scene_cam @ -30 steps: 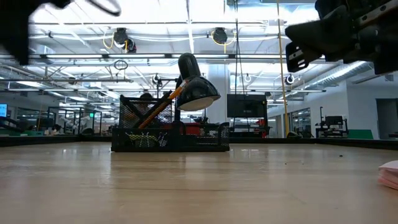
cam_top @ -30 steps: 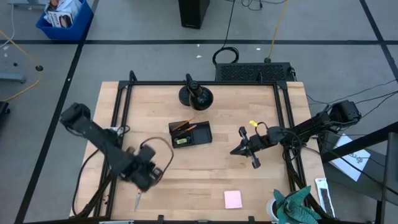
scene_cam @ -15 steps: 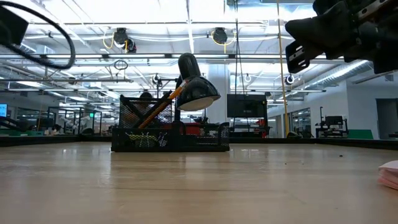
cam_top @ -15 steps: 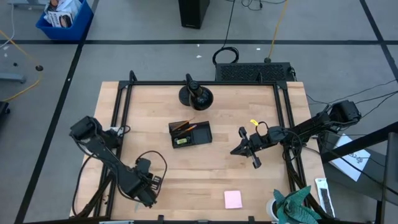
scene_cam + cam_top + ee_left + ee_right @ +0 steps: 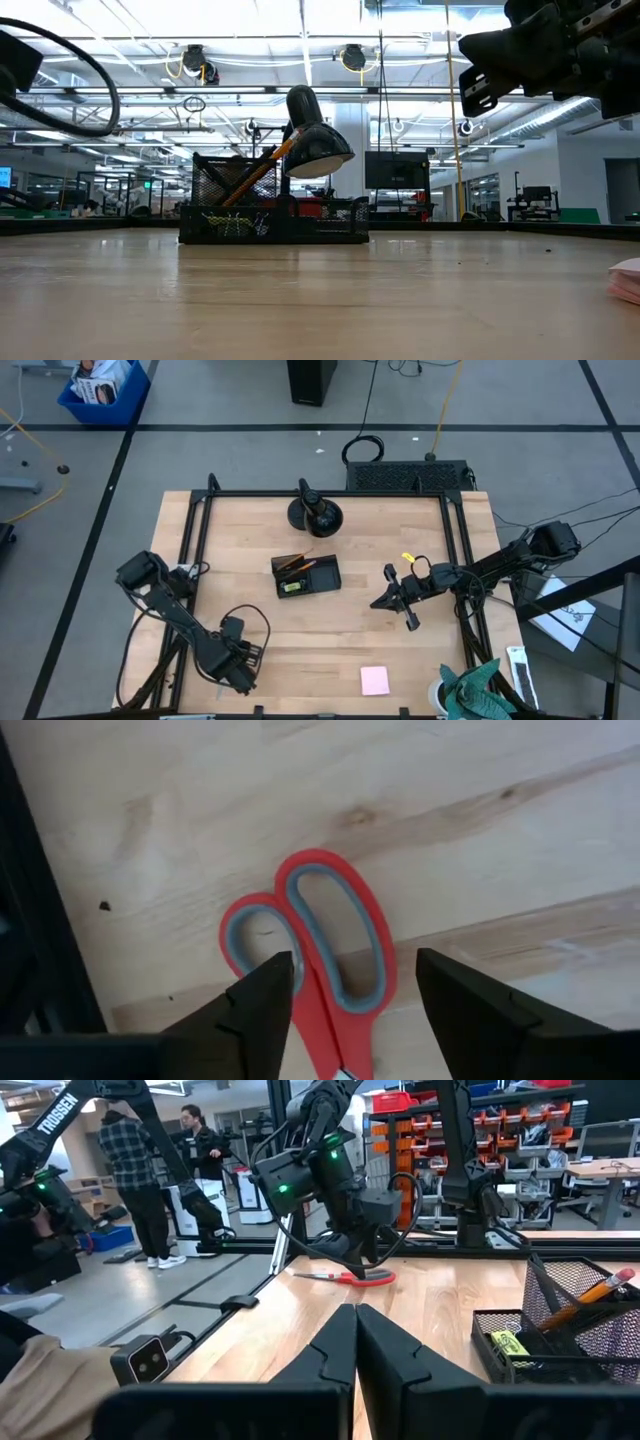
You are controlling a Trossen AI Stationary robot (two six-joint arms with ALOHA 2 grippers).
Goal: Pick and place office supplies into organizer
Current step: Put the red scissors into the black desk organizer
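Observation:
Red-handled scissors (image 5: 318, 945) lie flat on the wood near the table's near-left corner, also seen in the right wrist view (image 5: 352, 1277). My left gripper (image 5: 355, 985) hangs open just above their handle loops, one finger to each side, touching nothing; in the high view the left gripper (image 5: 238, 668) hides all but the blade tip. The black mesh organizer (image 5: 307, 574) stands mid-table and holds an orange pencil (image 5: 590, 1295) and a yellow item (image 5: 510, 1342). A pink sticky-note pad (image 5: 375, 680) lies near the near edge. My right gripper (image 5: 383, 601) waits shut, right of the organizer.
A black lamp on a round base (image 5: 315, 513) stands behind the organizer. A black frame rail (image 5: 40, 920) runs close beside the scissors along the table's left edge. People stand in the room beyond the table. Bare wood lies between the organizer and the pad.
My left gripper has swung toward the table's near edge and come over the scissors, covering all but the tip of the blade that showed in the high view a second ago; most of that move happened early, then it nearly settled. The scissors have stayed put.

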